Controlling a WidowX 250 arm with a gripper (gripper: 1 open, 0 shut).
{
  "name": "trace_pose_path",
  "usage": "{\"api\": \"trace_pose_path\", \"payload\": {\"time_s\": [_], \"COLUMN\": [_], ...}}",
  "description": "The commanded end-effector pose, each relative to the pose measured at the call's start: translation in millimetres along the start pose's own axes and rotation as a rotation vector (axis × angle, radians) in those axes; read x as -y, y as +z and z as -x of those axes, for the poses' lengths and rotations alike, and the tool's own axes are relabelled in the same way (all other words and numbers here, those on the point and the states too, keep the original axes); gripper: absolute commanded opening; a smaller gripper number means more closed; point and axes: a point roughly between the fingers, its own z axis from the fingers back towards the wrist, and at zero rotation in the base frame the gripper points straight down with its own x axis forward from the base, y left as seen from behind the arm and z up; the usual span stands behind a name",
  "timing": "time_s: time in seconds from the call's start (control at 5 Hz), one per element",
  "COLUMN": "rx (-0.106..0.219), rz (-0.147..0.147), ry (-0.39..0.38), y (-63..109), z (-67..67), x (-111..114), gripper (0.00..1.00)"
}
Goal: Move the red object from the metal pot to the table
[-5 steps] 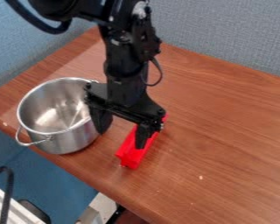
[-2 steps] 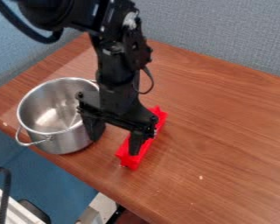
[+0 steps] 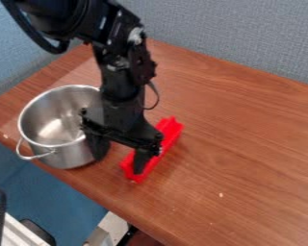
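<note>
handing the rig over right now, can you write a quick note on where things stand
Gripper: open, pointing down, low between the pot and the block, holding nothing.
Bright red rectangular block: lying on the reddish-brown wooden table, beside the pot, partly hidden by the gripper.
Shiny round steel pot: upright at the table's left corner, empty.
Done: block is out of the pot and on the table.
Left: lift the arm clear.

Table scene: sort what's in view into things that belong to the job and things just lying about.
Part of the job:
- red block, lying on the table beside the pot
- metal pot, empty inside
- wooden table
- gripper, open, pointing down over the block

Just lying about:
- nothing else on the table; only a blue wall behind
</note>
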Motion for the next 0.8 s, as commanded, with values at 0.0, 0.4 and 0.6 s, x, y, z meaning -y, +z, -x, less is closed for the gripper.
{"api": "trace_pose_path", "payload": {"time_s": [0.0, 0.4, 0.6], "rx": [0.011, 0.007, 0.024], "rz": [-0.02, -0.012, -0.014], "ry": [0.002, 0.049, 0.086], "y": [-0.1, 15.0, 35.8], "z": [-12.9, -10.2, -2.3], "x": [-18, -12, 10], "gripper": [0.0, 0.0, 0.0]}}
